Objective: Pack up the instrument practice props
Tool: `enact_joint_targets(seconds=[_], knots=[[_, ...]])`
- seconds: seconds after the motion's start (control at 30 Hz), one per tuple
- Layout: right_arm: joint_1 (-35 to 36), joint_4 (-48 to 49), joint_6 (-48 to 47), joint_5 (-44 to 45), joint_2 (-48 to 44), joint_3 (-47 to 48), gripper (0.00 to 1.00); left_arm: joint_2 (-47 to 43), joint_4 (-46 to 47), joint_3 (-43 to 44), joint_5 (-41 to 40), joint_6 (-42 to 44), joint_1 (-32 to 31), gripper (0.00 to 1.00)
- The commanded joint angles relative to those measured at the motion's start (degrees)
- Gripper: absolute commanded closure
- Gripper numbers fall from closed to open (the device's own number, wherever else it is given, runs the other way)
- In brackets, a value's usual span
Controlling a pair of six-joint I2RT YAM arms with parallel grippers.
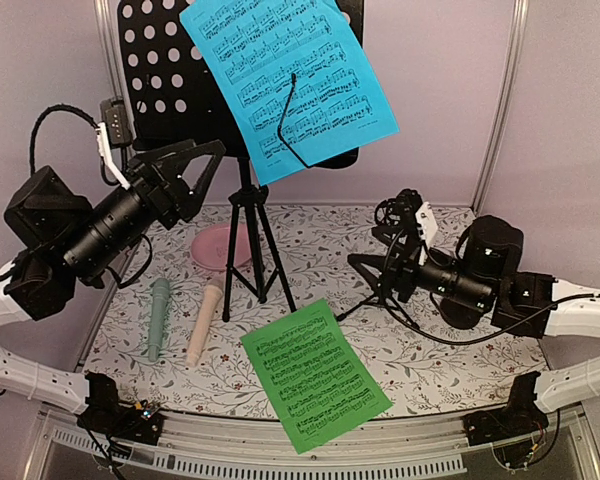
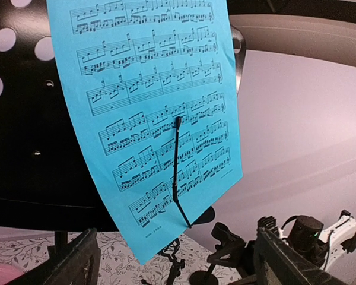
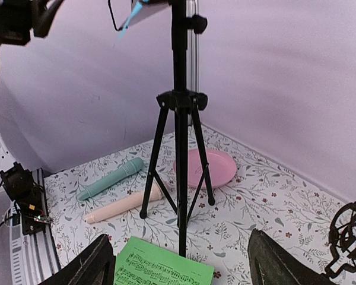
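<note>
- The blue paper music sheet [image 1: 285, 80] rests tilted on the black perforated metal music desk [image 1: 155, 70], top centre.
- The left hand [image 2: 178, 261] is spread wide and empty, just below that sheet.
- The right hand [image 3: 181, 264] is wide and empty, at centre right.
- The green paper music sheet [image 1: 315, 375], mint-green toy microphone [image 1: 158, 318] and peach toy microphone [image 1: 202, 325] lie on the floral worktop [image 1: 430, 360], lower left to centre.

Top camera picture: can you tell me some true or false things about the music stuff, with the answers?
The blue music sheet rests on the black music desk. True.
The green music sheet is up on the desk too. False: it lies flat on the table.
The mint-green microphone and the peach microphone lie side by side. True.
The left gripper is pinching the blue sheet. False: it is open and holds nothing.
</note>
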Motion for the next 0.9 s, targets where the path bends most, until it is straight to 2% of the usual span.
enact_joint_targets(seconds=[0.0, 0.1, 0.2, 0.3, 0.43, 0.53, 0.73, 0.87], knots=[[0.3, -1.8, -1.6, -1.7, -8.7, 0.0, 0.20, -2.1, -3.3, -1.9, -2.8, 1.2, 2.8, 0.10], [0.3, -4.3, -2.1, -1.7, -12.9, 1.1, 0.20, -2.1, -6.2, -1.3, 0.1, -0.3, 6.3, 0.09], [0.3, -6.3, -2.5, -1.3, -15.4, 3.1, 0.18, -2.5, -8.3, -1.8, -1.6, -4.0, 8.6, 0.09], [0.3, -8.6, -2.5, -0.6, -14.9, 6.4, 0.15, -3.3, -9.0, -3.3, -5.0, -7.6, 10.0, 0.09], [-0.3, -11.7, -2.9, -0.3, -11.6, 12.6, 0.08, -3.0, -10.4, -4.4, -5.6, -10.3, 11.6, 0.09], [-3.2, -13.6, -1.9, -4.5, -8.2, 18.2, 0.06, -2.6, -11.7, -5.3, -4.9, -10.9, 12.3, 0.09], [-13.6, -18.8, 2.7, -15.7, 0.3, 31.2, 0.06, -3.4, -19.0, -6.7, -4.0, -9.5, 12.9, 0.05], [-16.4, -20.7, 4.0, -21.5, 6.9, 38.1, 0.12, -3.5, -24.4, -9.1, -4.1, -7.9, 13.5, 0.01]])
